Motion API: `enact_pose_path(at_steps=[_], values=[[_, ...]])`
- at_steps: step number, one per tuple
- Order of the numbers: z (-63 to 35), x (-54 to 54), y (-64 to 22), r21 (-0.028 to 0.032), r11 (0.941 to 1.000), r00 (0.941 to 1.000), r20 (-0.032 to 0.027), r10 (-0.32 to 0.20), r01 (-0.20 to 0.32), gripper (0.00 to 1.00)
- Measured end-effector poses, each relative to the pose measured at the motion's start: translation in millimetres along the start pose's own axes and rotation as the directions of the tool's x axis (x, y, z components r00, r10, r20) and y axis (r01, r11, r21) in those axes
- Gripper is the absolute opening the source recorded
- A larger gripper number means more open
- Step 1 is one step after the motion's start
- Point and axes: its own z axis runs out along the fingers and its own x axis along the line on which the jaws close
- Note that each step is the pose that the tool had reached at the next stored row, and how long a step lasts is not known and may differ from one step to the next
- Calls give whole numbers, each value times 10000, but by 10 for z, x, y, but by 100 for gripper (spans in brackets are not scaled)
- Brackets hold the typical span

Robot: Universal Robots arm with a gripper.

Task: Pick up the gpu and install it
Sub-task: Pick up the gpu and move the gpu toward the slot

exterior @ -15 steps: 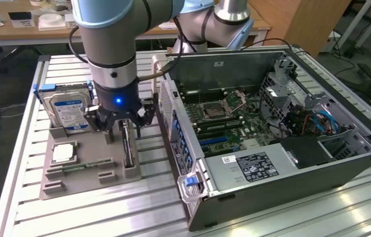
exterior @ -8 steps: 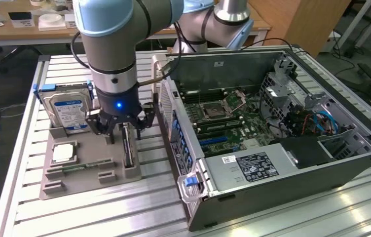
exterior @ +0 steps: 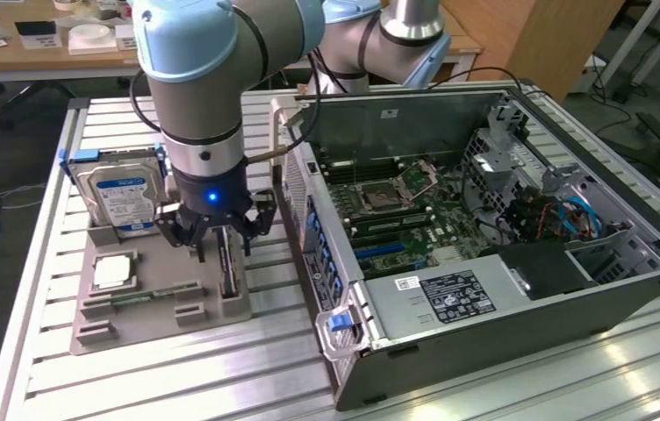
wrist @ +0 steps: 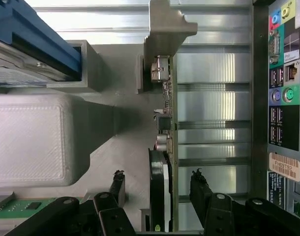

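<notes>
gpu [exterior: 228, 270]: it is stood on its long edge in a slot of the grey holder [exterior: 207, 326], at the holder's edge that faces the computer case [exterior: 483, 289]. In the wrist view the gpu [wrist: 165, 147] is seen edge-on, and its round black fan is carried on the face turned away from the case.
gripper [exterior: 215, 239]: it is opened wide and placed directly over the gpu. In the wrist view the gripper [wrist: 157, 173] is seen with 1 of its fingers [wrist: 199, 189] on each side of the card, and a gap is left on both sides, so nothing is held.
hard drive [exterior: 119, 197]: it is kept upright at the holder's far edge, well apart from the gpu.
memory stick [exterior: 148, 296]: this green strip is stood on its long edge near the holder's near edge.
processor [exterior: 113, 272]: this square chip is laid flat between the hard drive and the memory stick.
computer case: it is laid on its side on the slatted metal table [exterior: 131, 386], just beside the holder, with its side panel off and the motherboard [exterior: 406, 206] exposed.
</notes>
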Motion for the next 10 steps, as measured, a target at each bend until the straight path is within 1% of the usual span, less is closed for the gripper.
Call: enact_pose_path(at_steps=[7, 8, 9, 10], values=[[0, 0, 0, 5, 10000, 10000, 0, 0, 0, 64], [0, 0, 0, 5, 10000, 10000, -1, 0, 0, 57], [1, 0, 0, 6, 10000, 10000, -1, 0, 0, 57], [6, -1, 0, 2, 10000, 10000, 2, 0, 0, 50]])
